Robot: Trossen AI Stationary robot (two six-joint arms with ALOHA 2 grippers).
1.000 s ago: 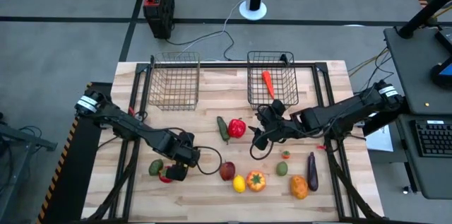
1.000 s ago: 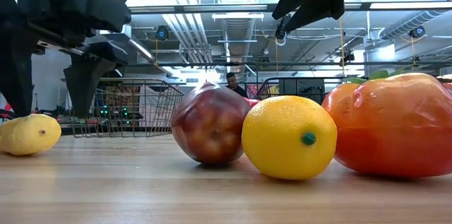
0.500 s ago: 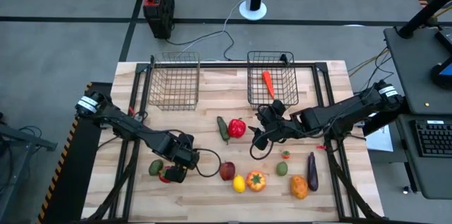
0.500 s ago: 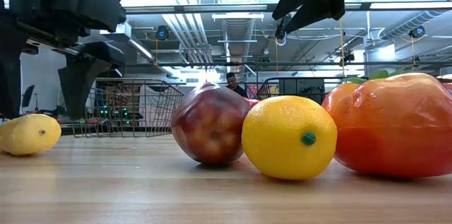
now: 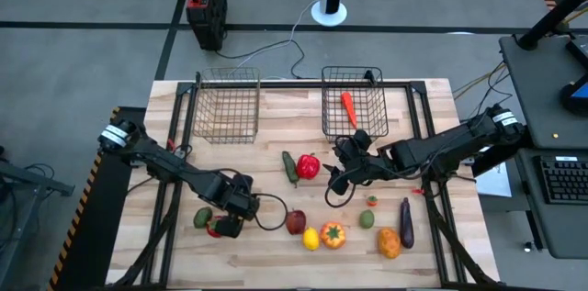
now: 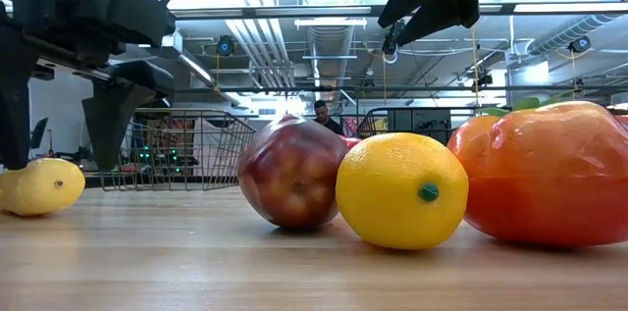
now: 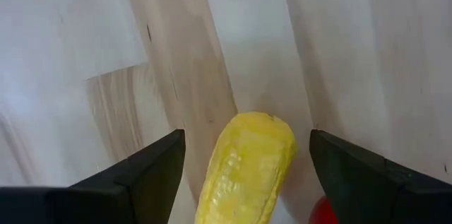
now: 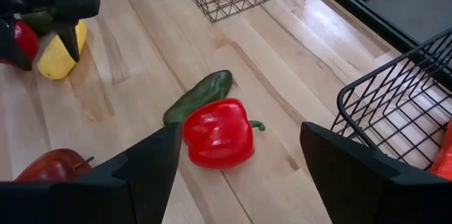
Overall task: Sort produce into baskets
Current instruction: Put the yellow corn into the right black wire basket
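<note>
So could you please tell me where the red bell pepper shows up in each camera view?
High view: the glossy red toy bell pepper lies mid-table, beside the dark green cucumber.
Low view: cannot tell; the nearer fruit blocks that spot.
Left wrist view: not in it.
Right wrist view: bell pepper centre, touching the cucumber, which is the shared landmark.

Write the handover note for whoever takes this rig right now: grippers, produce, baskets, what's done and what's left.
Left gripper: open, straddling the yellow corn at the table's front left.
Right gripper: open, hovering above the red pepper and the green cucumber at mid-table.
Done: one carrot lies in the right basket; the left basket looks empty.
Left: apple, lemon, tomato, eggplant and the rest remain on the table.
</note>
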